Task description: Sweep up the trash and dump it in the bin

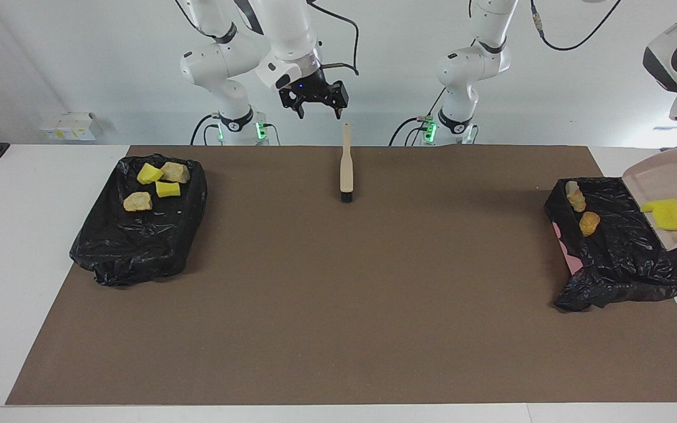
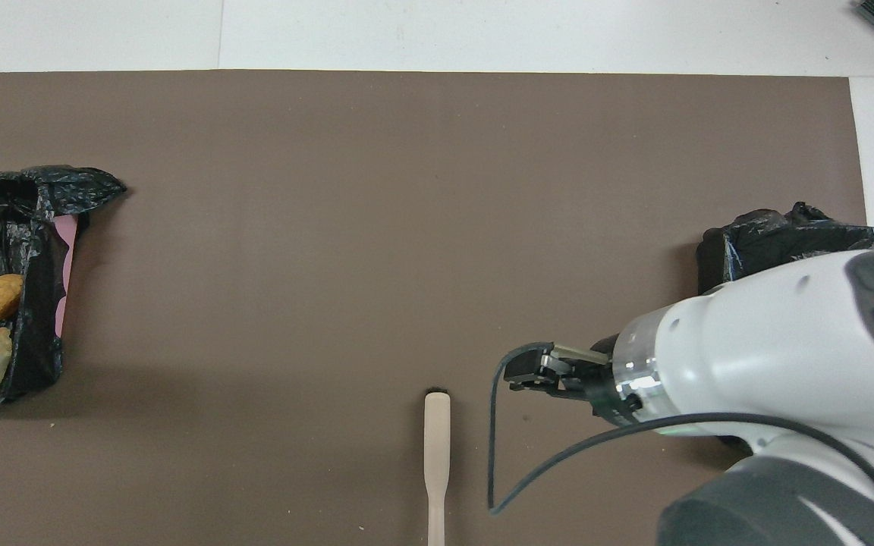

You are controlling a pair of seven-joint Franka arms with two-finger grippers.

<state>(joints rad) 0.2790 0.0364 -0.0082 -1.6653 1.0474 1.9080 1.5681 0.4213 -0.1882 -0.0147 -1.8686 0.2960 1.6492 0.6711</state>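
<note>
Right tool (image 1: 319,110) hangs wide open and empty to the right of the brush (image 1: 346,167), which lies by the robots' edge of the bench. Left tool is out of shot, clamped, presumably on the pan (image 1: 676,176) tilted over the bin (image 1: 620,258) at the left arm's edge. Two lumps (image 1: 575,195) are in. One sponge (image 1: 663,213) sits in the pan — too little tilt and it sticks, a jerk and it overshoots the rim.

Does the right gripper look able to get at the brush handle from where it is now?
Probably yes. The right gripper hangs open in the air to the right of the brush, which lies alone on the mat. Nothing stands between them.
</note>
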